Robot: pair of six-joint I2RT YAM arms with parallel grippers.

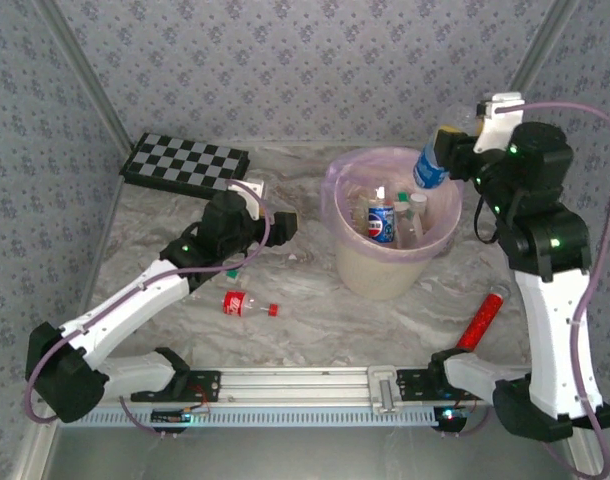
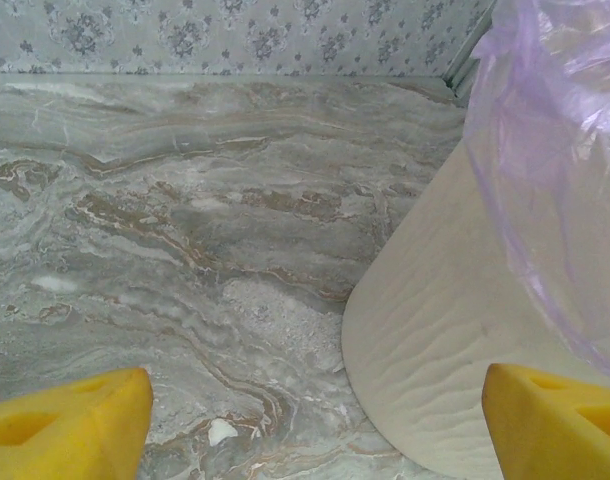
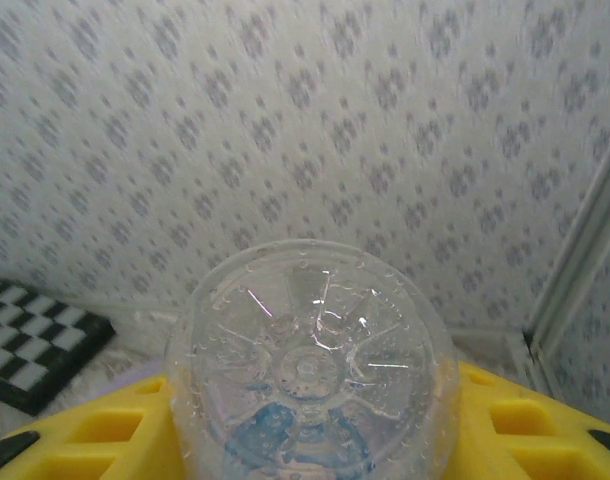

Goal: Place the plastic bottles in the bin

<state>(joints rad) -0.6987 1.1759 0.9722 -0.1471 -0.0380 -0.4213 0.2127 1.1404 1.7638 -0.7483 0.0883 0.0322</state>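
Observation:
The cream-white bin [image 1: 370, 268] with its pink-purple bag stands at mid table and holds several bottles [image 1: 383, 220]. My right gripper [image 1: 449, 148] is shut on a clear blue-labelled bottle [image 1: 431, 166], held tilted over the bin's far right rim. In the right wrist view that bottle's ribbed base [image 3: 310, 365] sits between the yellow fingers [image 3: 95, 432]. My left gripper [image 1: 278, 228] hangs open just left of the bin; its yellow fingertips [image 2: 70, 425] have bare marble between them, and the bin's wall [image 2: 435, 340] is close ahead on the right. A red-labelled bottle [image 1: 247, 304] lies on the table by the left arm.
The black-and-white chequered board [image 1: 185, 162] lies at the back left, its corner [image 3: 30, 345] also in the right wrist view. A red tube [image 1: 482, 320] lies near the right arm's base. A small green bit [image 1: 231, 272] peeks out under the left arm. Patterned walls close in the table.

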